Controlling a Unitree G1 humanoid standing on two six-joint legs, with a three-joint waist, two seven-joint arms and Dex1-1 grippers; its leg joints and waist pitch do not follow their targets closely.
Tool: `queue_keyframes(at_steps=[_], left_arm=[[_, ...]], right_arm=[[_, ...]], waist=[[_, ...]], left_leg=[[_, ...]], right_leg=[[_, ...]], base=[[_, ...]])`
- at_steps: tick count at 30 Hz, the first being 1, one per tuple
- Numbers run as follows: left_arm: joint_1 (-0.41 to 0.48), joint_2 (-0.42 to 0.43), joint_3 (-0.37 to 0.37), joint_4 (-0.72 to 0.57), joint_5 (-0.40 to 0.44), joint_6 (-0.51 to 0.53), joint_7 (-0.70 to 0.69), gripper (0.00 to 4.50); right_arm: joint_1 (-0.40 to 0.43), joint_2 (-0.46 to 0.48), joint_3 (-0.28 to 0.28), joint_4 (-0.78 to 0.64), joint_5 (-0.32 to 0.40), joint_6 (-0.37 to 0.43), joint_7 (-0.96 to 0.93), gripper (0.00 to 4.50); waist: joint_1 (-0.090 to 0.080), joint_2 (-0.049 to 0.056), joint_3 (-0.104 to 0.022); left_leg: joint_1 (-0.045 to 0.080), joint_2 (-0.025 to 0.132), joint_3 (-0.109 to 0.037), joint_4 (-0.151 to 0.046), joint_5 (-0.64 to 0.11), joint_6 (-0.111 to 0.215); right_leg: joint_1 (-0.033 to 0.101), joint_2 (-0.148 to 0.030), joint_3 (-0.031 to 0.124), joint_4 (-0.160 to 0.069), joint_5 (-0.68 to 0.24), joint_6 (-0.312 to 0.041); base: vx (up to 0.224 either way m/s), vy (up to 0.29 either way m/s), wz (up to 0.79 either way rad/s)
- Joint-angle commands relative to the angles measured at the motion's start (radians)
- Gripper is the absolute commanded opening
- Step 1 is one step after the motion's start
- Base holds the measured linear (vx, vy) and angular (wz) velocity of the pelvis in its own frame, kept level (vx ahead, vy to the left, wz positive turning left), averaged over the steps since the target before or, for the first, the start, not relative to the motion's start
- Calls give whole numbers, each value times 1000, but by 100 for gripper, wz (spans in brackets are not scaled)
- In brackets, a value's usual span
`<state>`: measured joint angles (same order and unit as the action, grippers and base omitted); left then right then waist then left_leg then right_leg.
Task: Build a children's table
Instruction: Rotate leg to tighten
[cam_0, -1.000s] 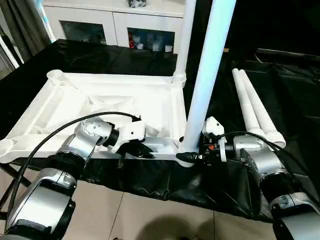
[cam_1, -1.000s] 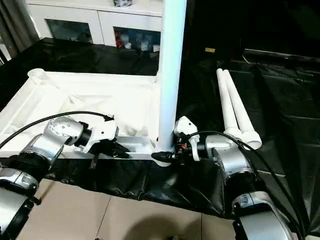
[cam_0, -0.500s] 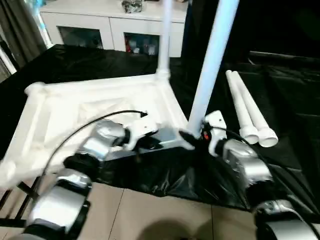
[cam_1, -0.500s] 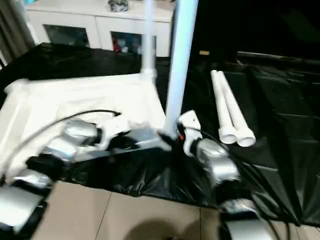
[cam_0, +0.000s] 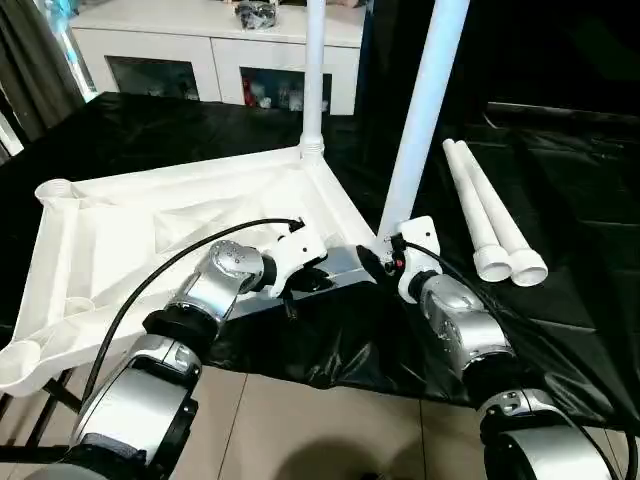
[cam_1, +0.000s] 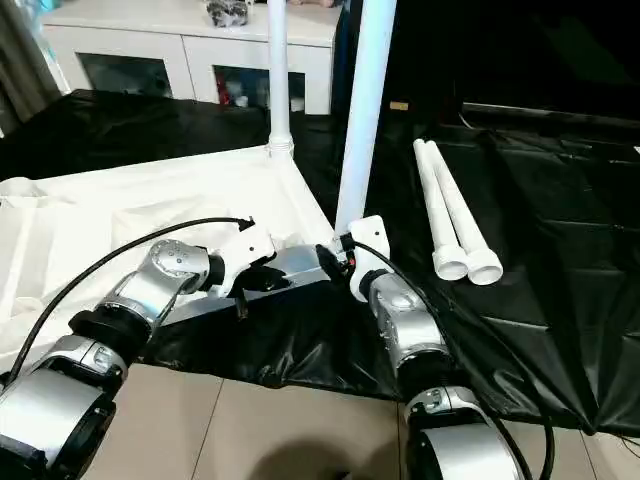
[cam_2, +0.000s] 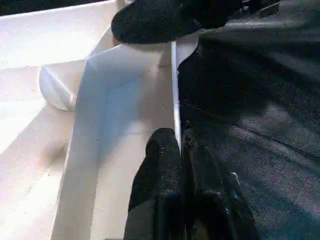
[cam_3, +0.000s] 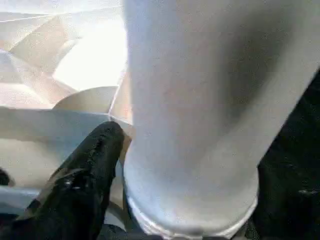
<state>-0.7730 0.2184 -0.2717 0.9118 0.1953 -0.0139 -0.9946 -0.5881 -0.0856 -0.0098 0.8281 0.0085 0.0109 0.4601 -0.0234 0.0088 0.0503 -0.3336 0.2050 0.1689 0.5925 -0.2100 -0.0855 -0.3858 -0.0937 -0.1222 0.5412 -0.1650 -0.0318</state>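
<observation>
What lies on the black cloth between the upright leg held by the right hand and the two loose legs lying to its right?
Nothing: between the held leg and the two loose legs the black cloth is bare, as both eye views show.

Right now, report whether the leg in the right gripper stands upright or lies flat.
Upright: the leg rises from the tabletop's near corner, right gripper at its base.

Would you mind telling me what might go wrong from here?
1. The near leg leans in its corner socket; it may not be fully seated and could tip if the right claw lets go.
2. The left claw pinches only the thin rim of the tabletop, so it might slip.
</observation>
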Motion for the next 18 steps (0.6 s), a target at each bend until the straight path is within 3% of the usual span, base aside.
queue_keyframes(at_steps=[1, 2, 7, 8, 10, 11, 12, 13, 15, 18], left_arm=[[2, -35, -36, -48, -20, -61, -54, 0], [5, -24, -36, -49, -22, -71, -68, 0], [21, 41, -34, -50, -50, -118, -194, 0], [24, 55, -35, -50, -52, -124, -218, 0], [25, 72, -35, -48, -52, -135, -241, 0], [24, 79, -36, -46, -51, -141, -251, 0], [24, 80, -36, -46, -51, -141, -252, 0], [23, 88, -35, -43, -52, -146, -266, 0], [21, 109, -37, -44, -57, -157, -305, 0], [18, 127, -38, -42, -62, -167, -341, 0]], right_arm=[[2, 24, 97, -19, 5, -9, 145, 373], [7, 7, 100, -25, 9, -12, 177, 373], [18, -87, 104, -64, 52, -30, 381, 373], [18, -108, 106, -72, 61, -29, 428, 373], [18, -129, 108, -80, 68, -26, 484, 373], [18, -139, 108, -84, 71, -23, 510, 373], [18, -140, 108, -84, 71, -23, 513, 373], [16, -152, 111, -88, 72, -20, 545, 373], [18, -186, 133, -105, 78, -7, 642, 373], [16, -216, 161, -113, 76, 1, 727, 360]], waist=[[-3, -1, -58], [0, -2, -59], [15, -8, -67], [22, -8, -71], [25, -9, -74], [37, -6, -79], [40, -6, -80], [40, -11, -84], [46, -11, -78], [55, -11, -68]], left_leg=[[-8, 24, -12, -85, -333, 72], [-7, 26, -8, -84, -304, 80], [-6, 21, 9, -68, -209, 113], [-13, 23, 9, -64, -161, 125], [-25, 24, 9, -60, -106, 144], [-24, 25, 11, -51, -44, 169], [-23, 24, 12, -49, -31, 176], [-32, 21, 10, -45, 1, 191], [-30, 22, 12, -46, -20, 200], [-26, 26, 11, -53, -99, 159]], right_leg=[[41, -63, 45, -62, -406, -153], [39, -62, 50, -56, -358, -178], [38, -58, 65, -34, -258, -233], [41, -55, 70, -17, -184, -253], [48, -51, 68, -3, -111, -269], [45, -52, 70, 11, -7, -288], [44, -51, 71, 16, 21, -296], [51, -50, 70, 25, 66, -300], [45, -50, 67, 18, 24, -292], [43, -50, 65, 0, -147, -253]], base=[[0, 0, 0], [0, 0, 0], [43, -32, 7], [70, -58, 12], [23, -26, 1], [0, 0, 0], [0, 0, 0], [0, 0, 0], [0, 0, 0], [0, 0, 0]])
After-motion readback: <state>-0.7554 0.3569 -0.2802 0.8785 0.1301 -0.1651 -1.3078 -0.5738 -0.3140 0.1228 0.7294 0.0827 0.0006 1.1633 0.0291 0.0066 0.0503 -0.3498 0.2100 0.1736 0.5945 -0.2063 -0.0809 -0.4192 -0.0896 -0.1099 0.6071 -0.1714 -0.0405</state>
